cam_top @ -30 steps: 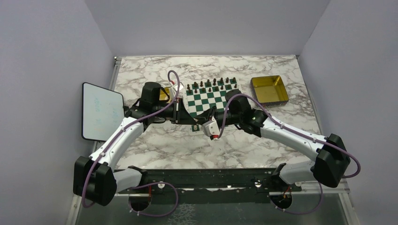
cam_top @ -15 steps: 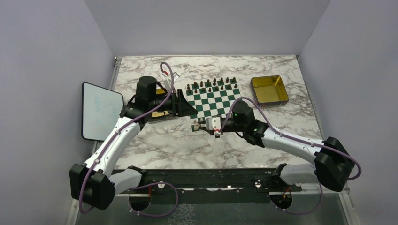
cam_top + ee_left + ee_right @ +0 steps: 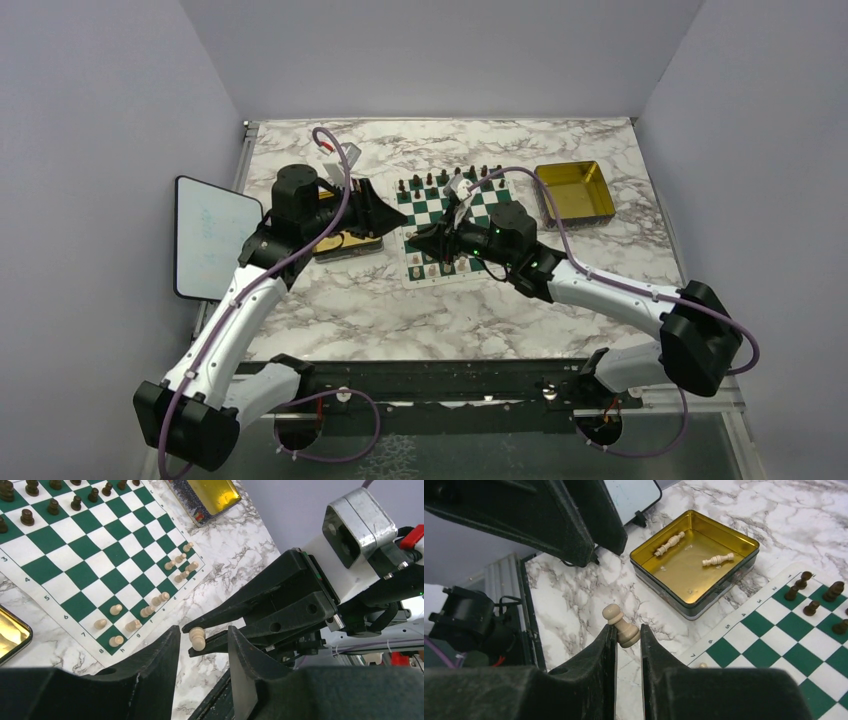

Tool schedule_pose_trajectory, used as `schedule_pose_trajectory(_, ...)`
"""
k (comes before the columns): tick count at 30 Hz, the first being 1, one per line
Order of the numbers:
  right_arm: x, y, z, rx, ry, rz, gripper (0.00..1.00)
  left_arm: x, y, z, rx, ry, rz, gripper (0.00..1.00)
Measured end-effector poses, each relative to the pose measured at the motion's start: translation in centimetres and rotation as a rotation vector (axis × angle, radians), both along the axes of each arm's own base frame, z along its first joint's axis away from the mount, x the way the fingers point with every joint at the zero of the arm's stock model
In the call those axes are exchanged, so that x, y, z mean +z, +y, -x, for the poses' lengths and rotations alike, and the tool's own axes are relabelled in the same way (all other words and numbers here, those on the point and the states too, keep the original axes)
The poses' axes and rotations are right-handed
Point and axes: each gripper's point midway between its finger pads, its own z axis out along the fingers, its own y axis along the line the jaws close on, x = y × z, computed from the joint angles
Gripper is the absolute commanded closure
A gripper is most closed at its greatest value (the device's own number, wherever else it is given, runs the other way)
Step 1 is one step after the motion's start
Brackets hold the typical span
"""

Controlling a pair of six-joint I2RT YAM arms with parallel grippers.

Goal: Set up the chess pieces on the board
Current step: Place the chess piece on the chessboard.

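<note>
right gripper (image 3: 626,630) is clamped on one cream pawn (image 3: 620,626), pinched low on the body, head tipped up and to one side rather than plumb. the pawn hangs in the air over the board, near its left edge. two more cream pieces (image 3: 669,543) lie flat in that tray.

left gripper (image 3: 203,632) is partly open and holds nothing, sitting close to the right one.

the cream pieces on the board (image 3: 132,625) are crowded along the near ranks, some touching or nearly so. the dark pieces (image 3: 27,516) stand in the far rows.

judgement: the step is to hand the pawn over to the left gripper.
- when seating it later, level the wrist so the base meets the square flat, since a tilted drop would likely topple it
- then come down vertically on a free square, not sideways through neighbours
- let go only once the left gripper holds the pawn
- close the left fingers around the pawn with care, as the two sets of fingers are tight together
</note>
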Motion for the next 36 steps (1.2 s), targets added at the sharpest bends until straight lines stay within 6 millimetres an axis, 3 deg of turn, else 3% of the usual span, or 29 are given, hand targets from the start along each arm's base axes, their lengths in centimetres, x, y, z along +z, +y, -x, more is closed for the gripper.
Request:
schedule_pose_trajectory(8, 0.2, 0.3, -0.2, -0.038, 0.1, -0.059, 0.99, -0.6, -0.2, -0.3, 0.007, 0.05, 0.01, 0.61)
schedule_pose_trajectory(36, -1.0, 0.4, -1.0, -0.086, 0.157, -0.058, 0.99, -4.2, -1.3, -0.3, -0.029, 0.221, 0.023, 0.65)
